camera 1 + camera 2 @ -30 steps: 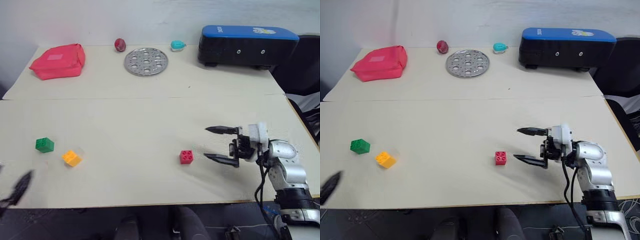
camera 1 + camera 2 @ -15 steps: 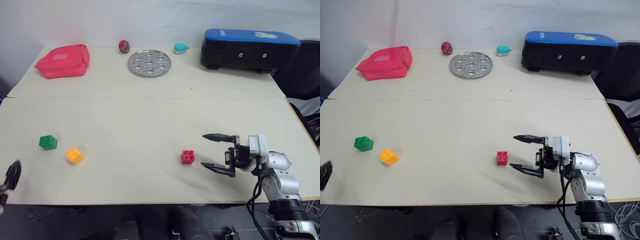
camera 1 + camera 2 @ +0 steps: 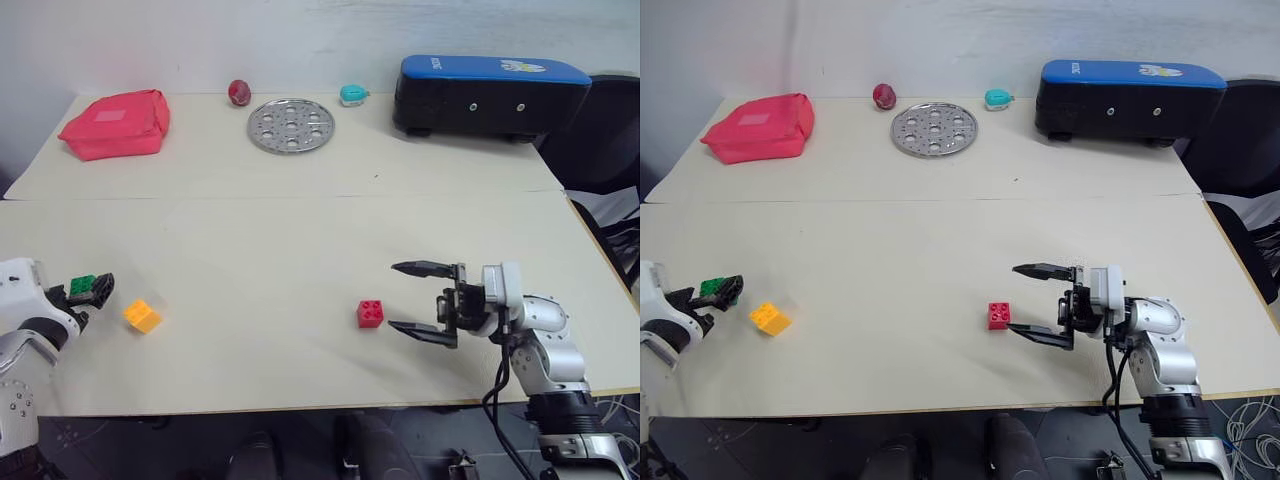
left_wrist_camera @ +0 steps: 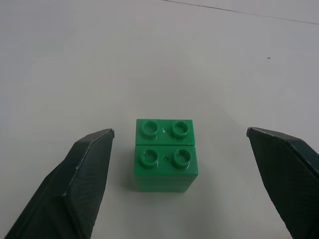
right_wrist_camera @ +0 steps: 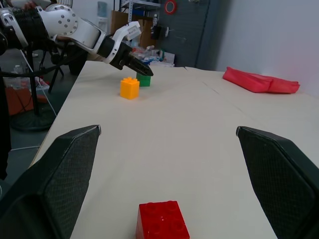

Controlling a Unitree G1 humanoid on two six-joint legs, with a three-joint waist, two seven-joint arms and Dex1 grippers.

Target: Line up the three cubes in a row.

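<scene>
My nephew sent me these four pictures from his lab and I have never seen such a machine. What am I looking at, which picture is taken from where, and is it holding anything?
It is a two-armed robot standing at a table. Each arm ends in a claw of two black fingers. Two pictures come from cameras in its head, looking down over the table. The other two come from a camera on each wrist, looking out between that claw's fingers.

The left claw is open around the green brick, without gripping it. The right claw is open beside the red brick, apart from it. The yellow-orange brick lies near the green one.

At the far edge lie a red pouch, a dark red ball, a round metal plate with holes, a small teal object and a black and blue case. Nothing is held.
</scene>
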